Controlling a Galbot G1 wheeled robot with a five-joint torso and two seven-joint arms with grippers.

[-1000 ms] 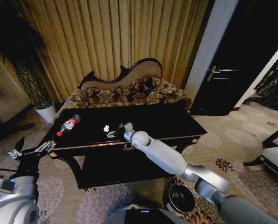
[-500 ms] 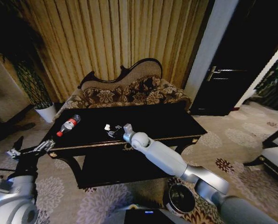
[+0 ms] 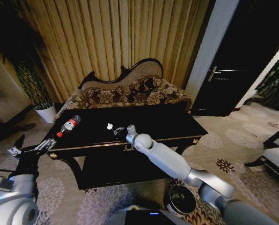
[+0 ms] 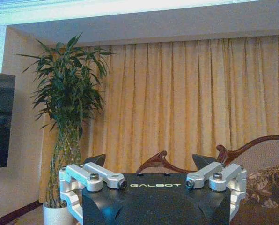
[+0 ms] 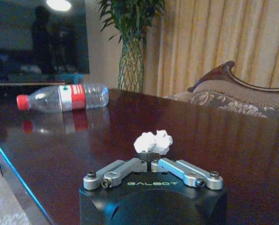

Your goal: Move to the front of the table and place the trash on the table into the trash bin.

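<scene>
One paper wad pinched in my right jaws, bottle lying further along the bench

My right gripper (image 5: 150,162) reaches out over the large glossy black carved wooden bench with gold edge trim (image 3: 167,123), and its jaws are drawn together on a small crumpled white paper wad (image 5: 153,141) that sits just at their tips. From my head camera the same right gripper (image 3: 119,131) shows near the middle of the benchtop, with the white wad (image 3: 110,126) at its far end. A clear plastic bottle with a red label and red cap (image 5: 62,97) lies on its side on the bench, well apart from the wad, toward my left end of the top (image 3: 68,125). My left gripper (image 3: 31,150) hangs off the left corner of the bench, over the patterned carpet, with its jaws spread apart and nothing between them (image 4: 152,163). A small round dark bucket-like bin (image 3: 181,199) stands on the floor near my base, below my right arm. Behind the bench is a curved-back floral sofa (image 3: 130,91), and a tall green plant in a white pot (image 3: 47,112) stands to its left
</scene>
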